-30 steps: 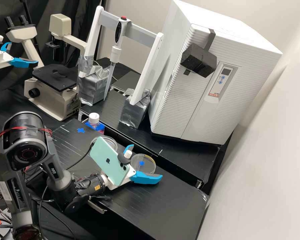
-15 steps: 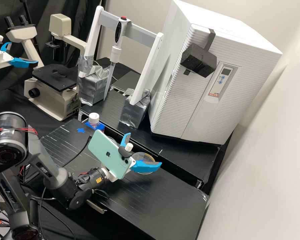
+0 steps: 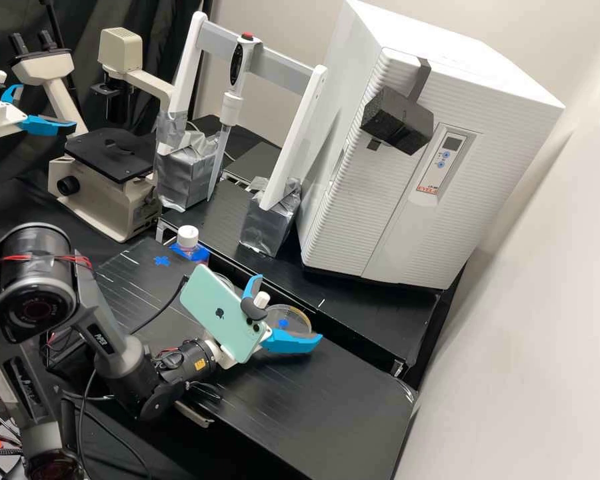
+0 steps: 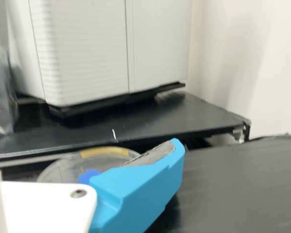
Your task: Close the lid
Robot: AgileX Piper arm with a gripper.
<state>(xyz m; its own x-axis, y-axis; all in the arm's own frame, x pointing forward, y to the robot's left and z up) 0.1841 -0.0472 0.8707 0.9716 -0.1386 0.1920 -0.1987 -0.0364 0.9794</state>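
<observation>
Here's the dish [image 3: 297, 317], clear and round, just left of centre in the lower half of the high view, lying on the black bench [image 3: 327, 400], a blue mark [image 3: 284, 324] within its outline and a yellow strip along its far edge. Its near side is tucked behind a blue finger in both views, and whether a lid sits on it, I can't tell. Just left of it, another clear round piece [image 3: 228, 281] peeks out, mostly hidden by the pale green phone [image 3: 221, 313]; dish or lid, too little of it to call. Now the claw [image 3: 287, 308]: it's wide, fingers well spread, one up and to the left of the dish, the other across its near edge in the high view. Whether either one touches it, that's hard to make out. And the arm [image 3: 117, 360] comes in from the lower left, cut off by the frame, its elbow high at the left, its forearm sloping down to a wrist near the lower centre, the claw reaching out to the right. Beyond, a white-capped bottle [image 3: 187, 237] stands upper left of the phone, and a big white cabinet [image 3: 353, 220] fills the upper right, on the raised shelf [image 3: 353, 313].
</observation>
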